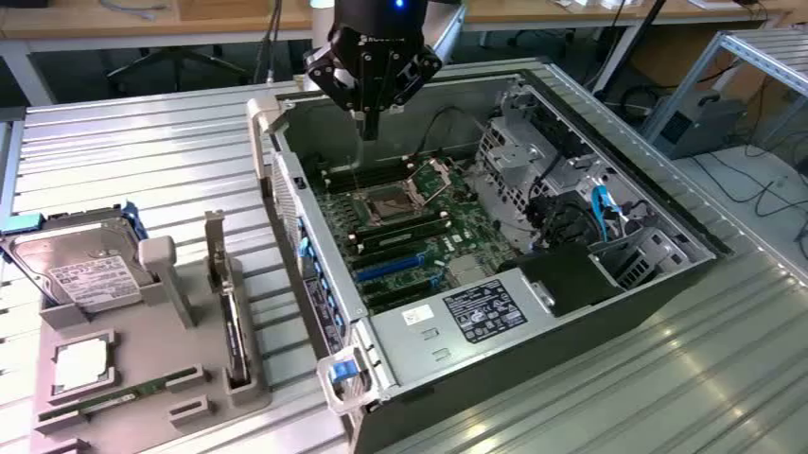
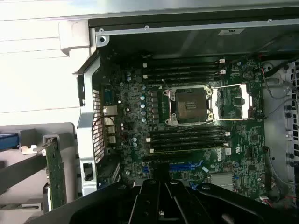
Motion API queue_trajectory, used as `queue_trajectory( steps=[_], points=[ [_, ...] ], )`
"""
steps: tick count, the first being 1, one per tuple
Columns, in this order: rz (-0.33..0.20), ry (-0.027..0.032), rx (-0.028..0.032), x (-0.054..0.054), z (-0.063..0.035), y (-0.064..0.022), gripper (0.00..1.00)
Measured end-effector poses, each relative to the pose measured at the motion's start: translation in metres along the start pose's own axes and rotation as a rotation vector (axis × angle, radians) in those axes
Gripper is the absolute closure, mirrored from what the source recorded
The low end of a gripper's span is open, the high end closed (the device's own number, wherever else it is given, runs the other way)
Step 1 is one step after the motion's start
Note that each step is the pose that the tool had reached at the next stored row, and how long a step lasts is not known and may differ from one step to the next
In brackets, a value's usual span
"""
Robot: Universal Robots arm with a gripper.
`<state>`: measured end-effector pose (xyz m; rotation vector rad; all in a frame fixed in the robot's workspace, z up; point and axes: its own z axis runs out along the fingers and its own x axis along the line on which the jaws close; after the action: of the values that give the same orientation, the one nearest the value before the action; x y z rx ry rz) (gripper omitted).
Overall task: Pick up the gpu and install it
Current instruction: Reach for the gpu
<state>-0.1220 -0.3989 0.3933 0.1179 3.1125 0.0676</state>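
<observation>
The gpu [image 1: 233,326] stands on edge in a slot of the grey holder [image 1: 151,378] at the exterior view's left, its silver bracket [image 1: 215,248] pointing up. In the wrist view the gpu [image 2: 57,175] shows as a thin card with its bracket beside the case. My gripper [image 1: 369,125] hangs over the far end of the open computer case [image 1: 378,355], well away from the gpu, shut with nothing between its fingers. The wrist view has the shut gripper [image 2: 159,179] above the motherboard [image 2: 135,102], close to the blue expansion slots [image 2: 184,165].
The holder also carries a silver hard drive [image 1: 79,271], a processor [image 1: 79,364] and a green memory stick [image 1: 120,394]. Inside the case sit the open processor socket [image 2: 189,105], memory slots [image 2: 182,70], a drive cage [image 1: 524,156] and cables [image 1: 604,210].
</observation>
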Motion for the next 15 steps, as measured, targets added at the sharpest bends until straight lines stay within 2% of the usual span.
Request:
queue_trajectory(
  steps=[12, 15],
  points=[
    [0.000, 0.0000, 0.0001, 0.000, 0.0000, 0.0000, 0.89],
    [0.000, -0.0001, 0.0000, 0.013, -0.0003, -0.0010, 0.89]
  ],
)
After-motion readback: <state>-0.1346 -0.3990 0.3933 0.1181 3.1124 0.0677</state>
